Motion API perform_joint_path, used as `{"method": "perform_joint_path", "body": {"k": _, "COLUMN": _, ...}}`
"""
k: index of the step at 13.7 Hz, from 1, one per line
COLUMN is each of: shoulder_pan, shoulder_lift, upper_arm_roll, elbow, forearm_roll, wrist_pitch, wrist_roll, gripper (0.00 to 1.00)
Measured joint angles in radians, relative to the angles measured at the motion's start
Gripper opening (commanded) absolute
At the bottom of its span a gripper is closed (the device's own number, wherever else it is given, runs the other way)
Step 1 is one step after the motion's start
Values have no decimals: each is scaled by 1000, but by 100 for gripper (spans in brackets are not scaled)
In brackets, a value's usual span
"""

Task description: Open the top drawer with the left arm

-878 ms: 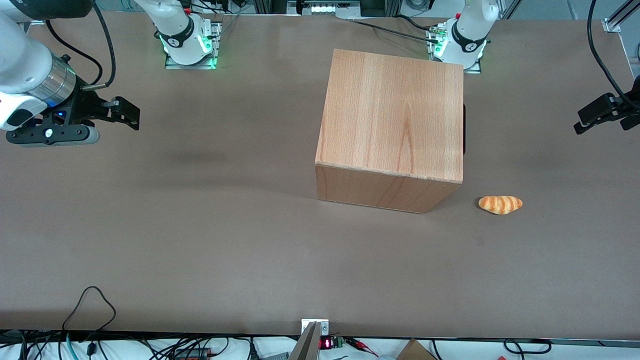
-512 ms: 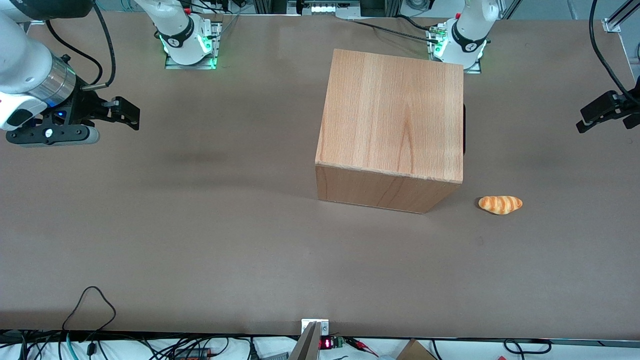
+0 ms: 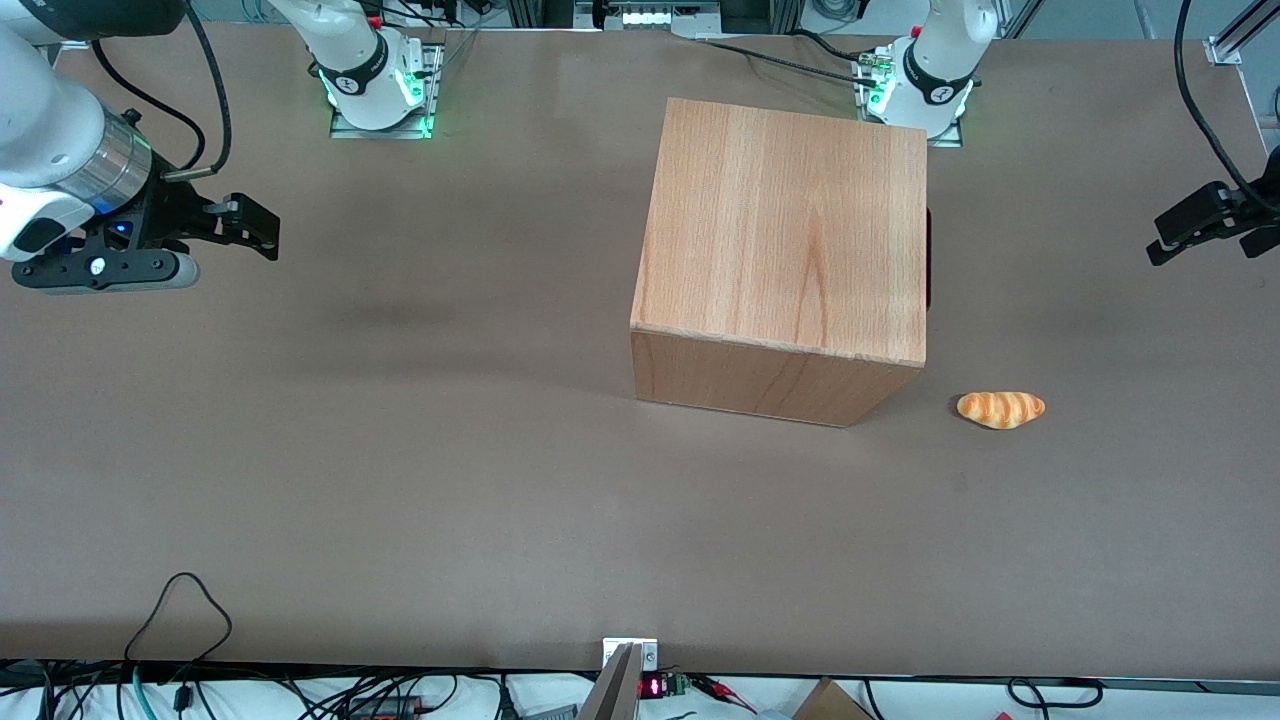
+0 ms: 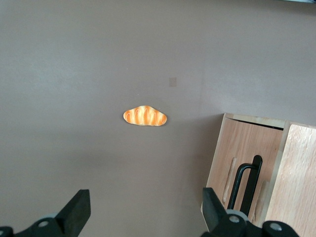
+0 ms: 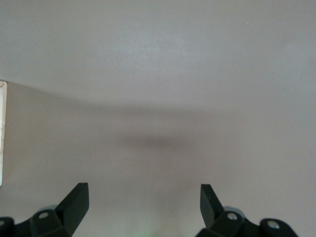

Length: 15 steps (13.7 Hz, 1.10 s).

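Wooden cabinet (image 3: pixel 785 250) right of frame centre, drawer (image 4: pixel 243 170) closed, handle (image 4: pixel 248 182) facing the gripper (image 3: pixel 1195 232) spread wide at right edge; step: approach; next: reach handle, clamp it.

We count one wooden cabinet (image 3: pixel 780 260), one bread roll (image 3: pixel 1001 409) and two grippers, one poised toward the working arm's end of the bench (image 3: pixel 400 480).
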Motion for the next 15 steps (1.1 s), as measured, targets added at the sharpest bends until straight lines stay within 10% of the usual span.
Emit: {"method": "perform_joint_path", "body": {"k": 15, "shoulder_pan": -13, "shoulder_lift": 26, "upper_arm_roll": -83, "elbow": -337, "forearm_roll": -201, "wrist_pitch": 191, "wrist_roll": 7, "gripper": 100}}
